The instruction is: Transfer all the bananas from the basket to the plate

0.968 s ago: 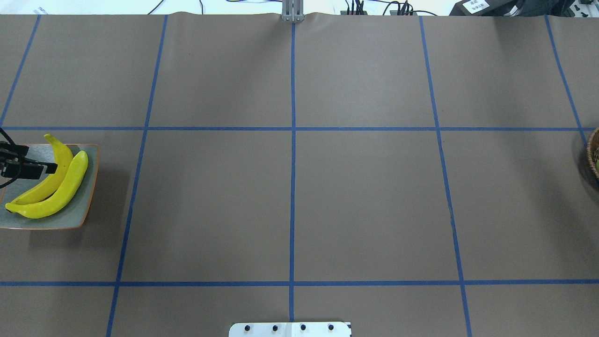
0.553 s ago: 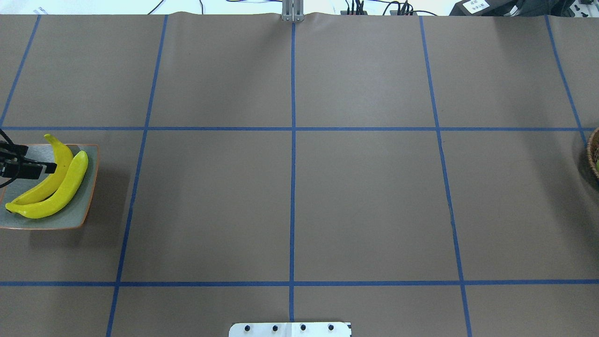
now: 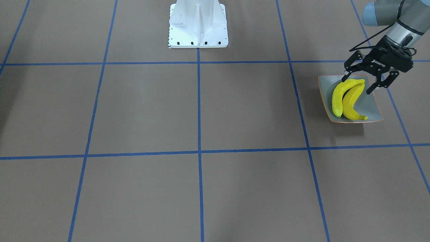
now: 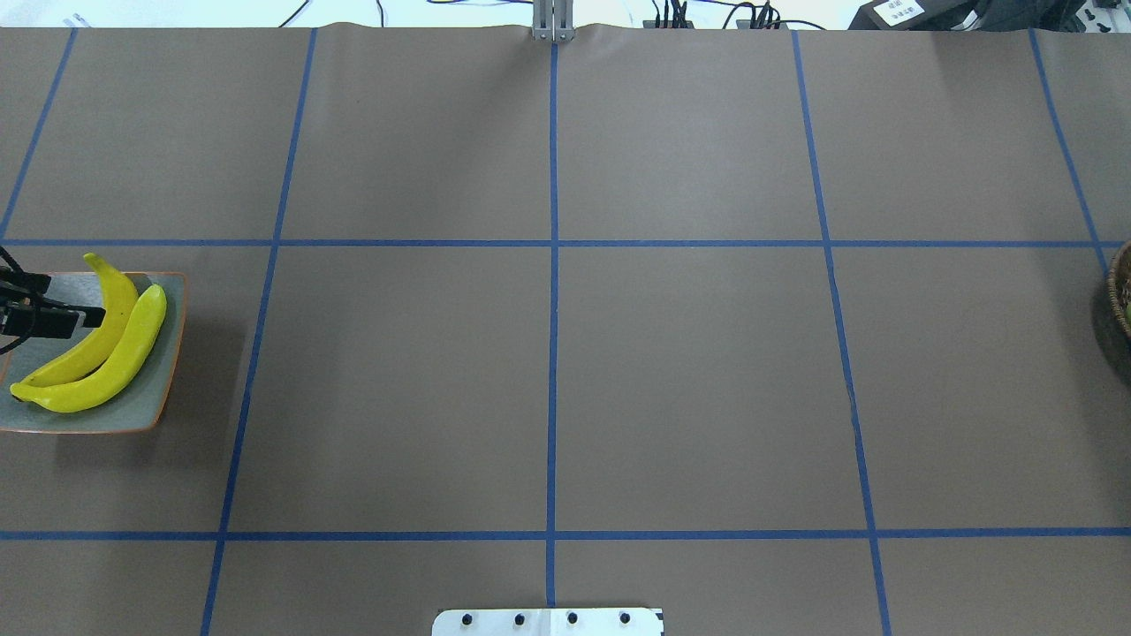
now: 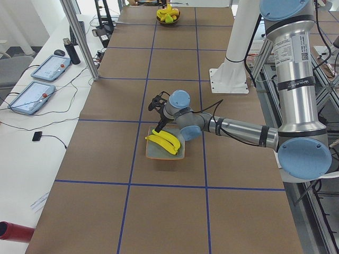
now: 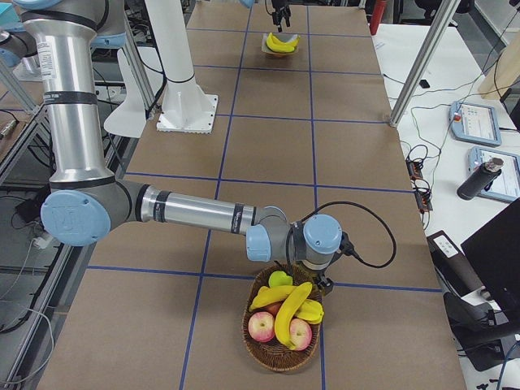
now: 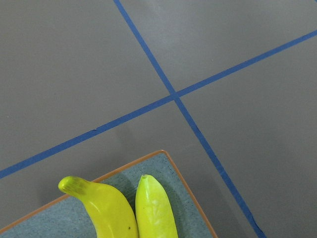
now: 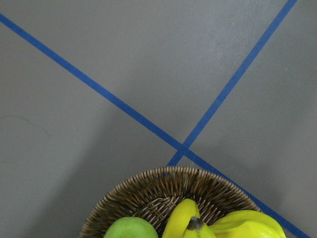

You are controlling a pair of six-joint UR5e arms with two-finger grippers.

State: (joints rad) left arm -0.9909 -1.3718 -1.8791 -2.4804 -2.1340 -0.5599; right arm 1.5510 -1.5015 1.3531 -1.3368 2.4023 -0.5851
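Over the last second the left jaws have stayed still over the plate's edge; the fruit on the plate has not shifted. They hover spread wide over the ends of the two bananas nearest the robot, gripping nothing.

The bananas (image 3: 347, 97) on the plate lie side by side and touching, curves nested. Their skin looks smooth and glossy, so they will likely be light and stiff but slippery, and apt to roll on their curve. The safest hold is probably across the thick middle, pinching the narrow way, not at the tapered tips.

Count: two bananas on the plate (image 3: 371, 107), one plate. At the counter's other end is one wicker basket (image 6: 260, 345). In it the remaining bananas (image 6: 290, 313) lie crossed on top; I make out two, though overlap makes that uncertain. With them sit two red apples (image 6: 262, 326) and one green fruit (image 6: 280, 279).

The right jaws hang just beside the basket's rim nearest the robot; they are spread wide. By this count the job is about half done.

The counter (image 4: 565, 389) carries a blue tape grid.
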